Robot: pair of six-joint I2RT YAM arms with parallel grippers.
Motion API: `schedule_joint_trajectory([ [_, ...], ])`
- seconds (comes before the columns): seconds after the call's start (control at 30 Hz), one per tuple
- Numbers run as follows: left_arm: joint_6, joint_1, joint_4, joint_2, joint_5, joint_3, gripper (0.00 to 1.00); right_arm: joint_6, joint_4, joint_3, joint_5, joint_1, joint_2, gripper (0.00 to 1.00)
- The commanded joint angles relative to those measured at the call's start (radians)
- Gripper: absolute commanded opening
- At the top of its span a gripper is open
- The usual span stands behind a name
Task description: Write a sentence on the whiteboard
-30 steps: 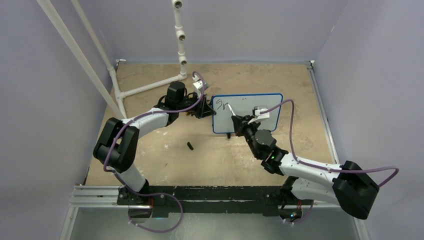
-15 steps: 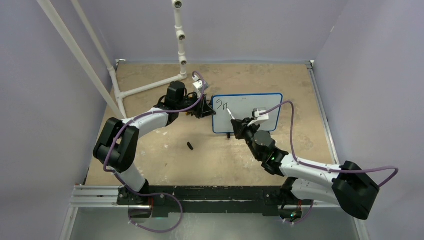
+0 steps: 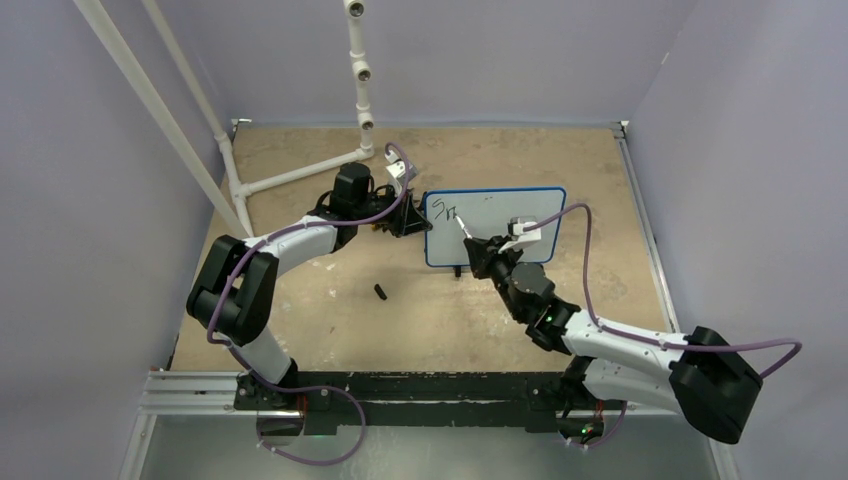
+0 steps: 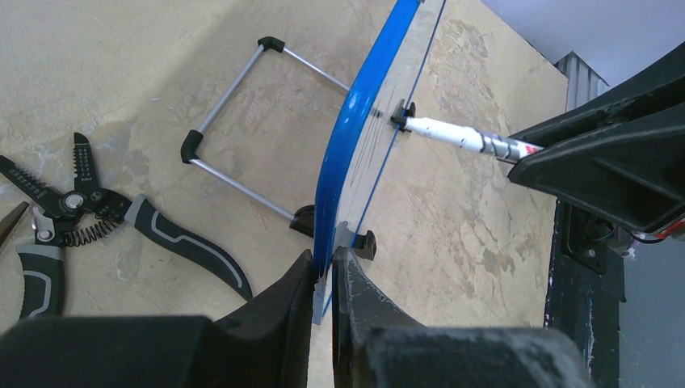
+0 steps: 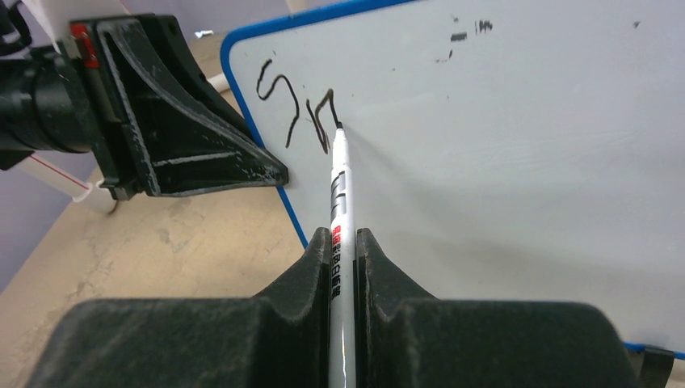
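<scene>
The whiteboard (image 3: pixel 490 208) stands upright near the middle of the bench (image 3: pixel 330 330). At its upper left corner the sentence (image 5: pixel 315 125) is so far only a black "S" and a half-formed next letter. The tip of a white marker (image 5: pixel 338 186) touches that letter's last stroke. The right end effector (image 5: pixel 341 238) is clamped around the marker's barrel. The left end effector (image 4: pixel 325 257) pinches the board's blue left edge. Wire strippers (image 4: pixel 73 206) lie on the bench on the board's back side.
</scene>
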Motion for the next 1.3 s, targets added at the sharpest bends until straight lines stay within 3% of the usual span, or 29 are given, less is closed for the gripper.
schedule_joint_trajectory([
  [0.0, 0.016, -0.006, 0.007, -0.007, 0.004, 0.029, 0.00, -0.046, 0.085, -0.004, 0.040, 0.001, -0.036, 0.00],
  [0.7, 0.015, -0.006, 0.009, -0.005, 0.006, 0.030, 0.00, -0.075, 0.106, 0.043, 0.022, 0.001, 0.046, 0.00],
  [1.27, 0.015, -0.006, 0.008, -0.002, 0.006, 0.030, 0.00, -0.072, 0.113, 0.025, 0.125, 0.001, -0.012, 0.00],
])
